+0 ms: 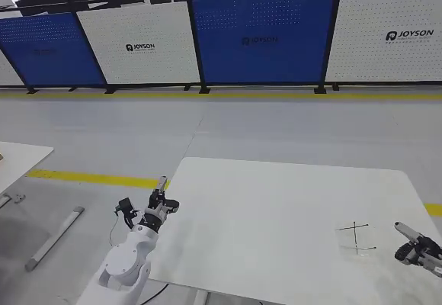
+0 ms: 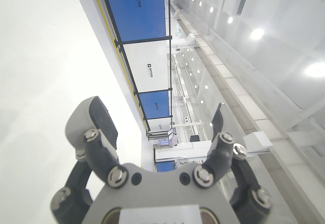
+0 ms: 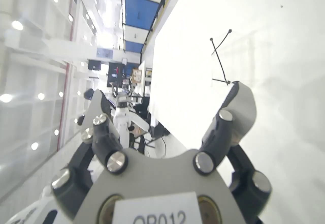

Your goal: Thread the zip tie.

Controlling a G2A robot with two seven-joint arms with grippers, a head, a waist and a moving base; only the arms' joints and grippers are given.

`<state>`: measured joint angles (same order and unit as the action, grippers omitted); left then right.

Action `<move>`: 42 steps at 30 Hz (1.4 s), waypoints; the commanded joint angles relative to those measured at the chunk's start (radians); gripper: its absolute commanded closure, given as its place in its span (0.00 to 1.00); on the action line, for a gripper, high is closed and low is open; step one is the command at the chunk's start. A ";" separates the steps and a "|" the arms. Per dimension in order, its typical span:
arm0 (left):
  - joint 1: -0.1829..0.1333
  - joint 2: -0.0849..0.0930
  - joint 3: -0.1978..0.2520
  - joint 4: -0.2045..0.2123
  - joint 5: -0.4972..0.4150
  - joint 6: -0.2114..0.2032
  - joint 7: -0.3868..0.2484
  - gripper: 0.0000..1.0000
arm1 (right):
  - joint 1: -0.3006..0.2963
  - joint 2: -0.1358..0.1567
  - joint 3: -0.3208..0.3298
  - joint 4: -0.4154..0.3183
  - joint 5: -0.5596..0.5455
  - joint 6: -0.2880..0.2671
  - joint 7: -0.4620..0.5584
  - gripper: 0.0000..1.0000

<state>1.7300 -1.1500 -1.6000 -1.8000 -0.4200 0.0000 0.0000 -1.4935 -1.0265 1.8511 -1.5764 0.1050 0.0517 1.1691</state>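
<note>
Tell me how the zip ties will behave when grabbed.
The zip ties look thin, so they are probably very light and bendy, likely to flop beyond the grip. They lie flat on the table and crossed, so pinching may be hard, and one may drag another.

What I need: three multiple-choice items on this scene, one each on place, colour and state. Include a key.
1. Where do the zip ties lie?
A) on the white table near the right gripper
B) in a bin
C) on the floor
2. Their colour?
A) white
B) black
C) blue
3. The left gripper is:
A) shut on a tie
B) shut, empty
C) open, empty
Key: 1 A, they lie just ahead of the right gripper; 2 B, dark lines on white; 3 C, its jaws stand wide apart, nothing between.
</note>
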 commanded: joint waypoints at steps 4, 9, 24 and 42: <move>0.000 0.000 0.000 0.000 0.000 0.000 0.000 0.00 | 0.118 0.027 -0.037 0.071 -0.127 -0.018 0.193 0.00; 0.000 0.000 0.000 0.000 0.000 0.000 0.000 0.00 | 0.118 0.027 -0.037 0.071 -0.127 -0.018 0.193 0.00; 0.000 0.000 0.000 0.000 0.000 0.000 0.000 0.00 | 0.149 0.059 -0.125 0.049 -0.205 0.021 0.221 0.00; 0.000 0.000 0.000 0.000 0.000 0.000 0.000 0.00 | 0.329 0.196 -0.442 0.140 -0.156 0.066 0.221 0.00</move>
<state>1.7300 -1.1500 -1.6000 -1.8000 -0.4200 0.0000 0.0000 -1.1641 -0.8309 1.4099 -1.4360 -0.0516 0.1175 1.3900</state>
